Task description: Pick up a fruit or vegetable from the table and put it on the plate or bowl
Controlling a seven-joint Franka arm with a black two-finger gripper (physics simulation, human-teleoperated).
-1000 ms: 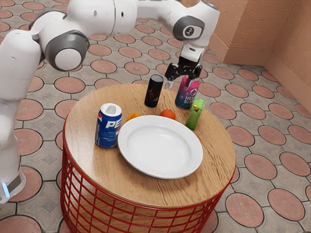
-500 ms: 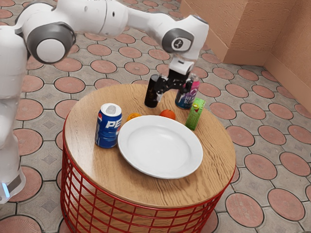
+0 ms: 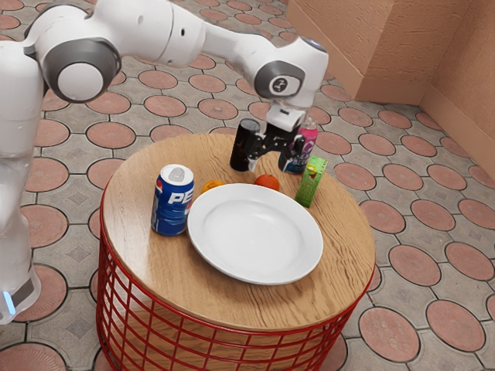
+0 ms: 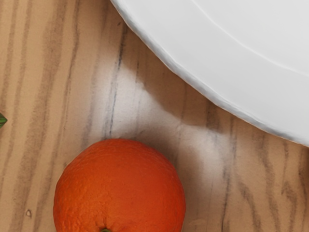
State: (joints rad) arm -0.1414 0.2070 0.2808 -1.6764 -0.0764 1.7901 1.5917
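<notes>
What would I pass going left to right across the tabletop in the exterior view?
Pepsi can → small yellow-orange fruit → black cylinder → orange → green carton

Our arm (image 3: 193,35) wears glossy white rounded shells with grey round joint caps (image 3: 80,77); the wrist cap (image 3: 280,79) bears a small white mark. Our jaws are black; a blue light (image 3: 8,300) glows at eight o'clock.

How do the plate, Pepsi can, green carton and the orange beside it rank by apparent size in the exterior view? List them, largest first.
plate
Pepsi can
green carton, though it stands farther back
orange
</notes>
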